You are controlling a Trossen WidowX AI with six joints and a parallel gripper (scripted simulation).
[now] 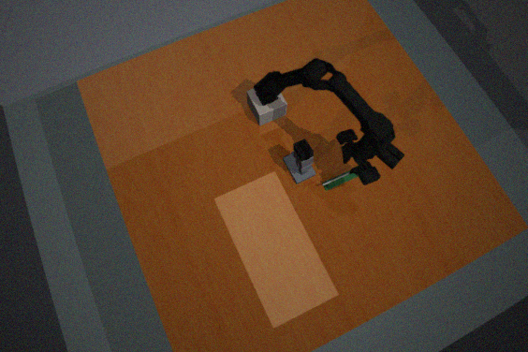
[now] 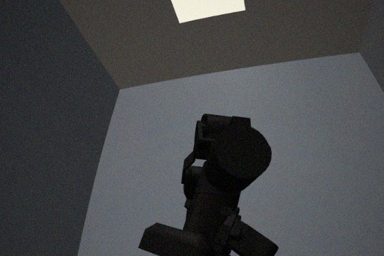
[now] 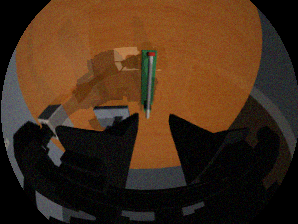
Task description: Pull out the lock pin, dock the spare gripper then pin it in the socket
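Note:
My gripper (image 1: 348, 164) (image 3: 153, 116) is open and empty, over the right end of the green rest (image 1: 341, 183) (image 3: 145, 92). The lock pin (image 3: 150, 77), a grey rod with a red end, lies along the rest; in the wrist view its plain end points toward the gap between my fingertips. The mount's grey-blue base plate (image 1: 290, 161) (image 3: 107, 115) stands to the left of the rest in the top view. A black block (image 1: 303, 148) sits on top of its grey upright; it looks like the spare gripper, but its joint is too dark to make out. No pin shows through the mount.
The arm's pale base block (image 1: 266, 112) stands behind the mount in the top view. The arm arches over the orange table top (image 1: 187, 236), and a bright light patch (image 1: 276, 255) lies in front of the mount. The exterior view shows only part of the arm (image 2: 218, 178), walls and ceiling.

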